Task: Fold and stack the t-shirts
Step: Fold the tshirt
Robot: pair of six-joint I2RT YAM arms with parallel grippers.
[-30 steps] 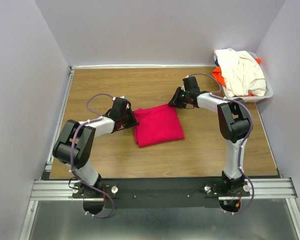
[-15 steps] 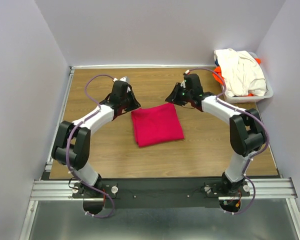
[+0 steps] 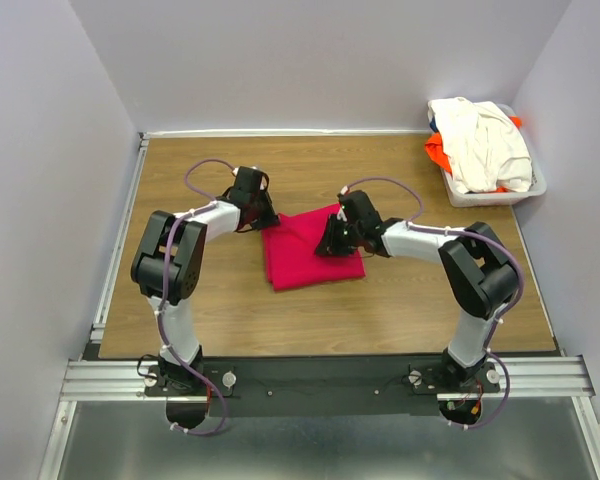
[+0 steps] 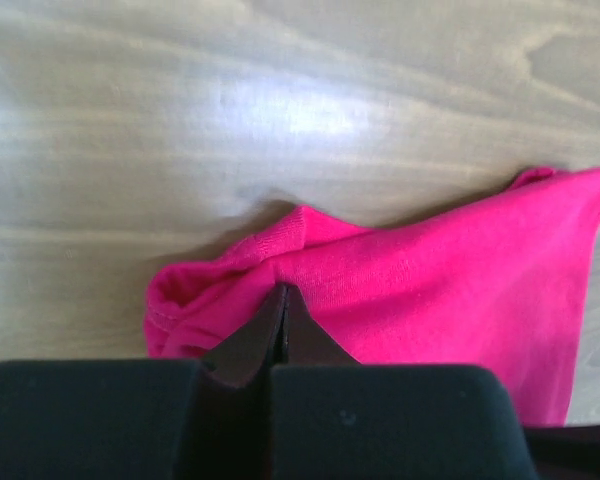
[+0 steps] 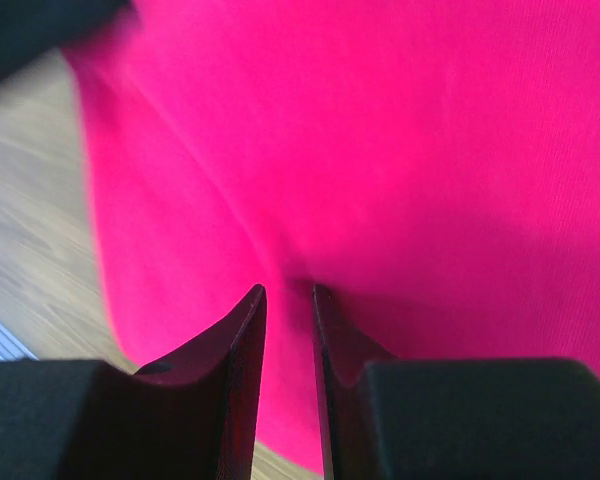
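Observation:
The crimson-pink t-shirt (image 3: 305,262) lies folded into a rough square in the middle of the table. My left gripper (image 3: 263,218) is at its far left corner; in the left wrist view its jaws (image 4: 283,290) are closed to a point, with the pink cloth (image 4: 460,280) bunched at the tip. My right gripper (image 3: 327,243) is low over the shirt's right half; in the right wrist view its jaws (image 5: 288,290) stand a narrow gap apart, over the pink cloth (image 5: 380,130). The cream-white t-shirt (image 3: 480,140) and the orange t-shirt (image 3: 438,153) lie heaped at the far right.
A white plastic basket (image 3: 535,187) holds the cream and orange shirts in the far right corner. Grey walls close the table on the left, back and right. Bare wooden tabletop (image 3: 230,310) surrounds the pink shirt.
Both grippers have moved over the pink shirt. The left one is now at the far left corner; the right one has moved leftward onto the shirt's right half.

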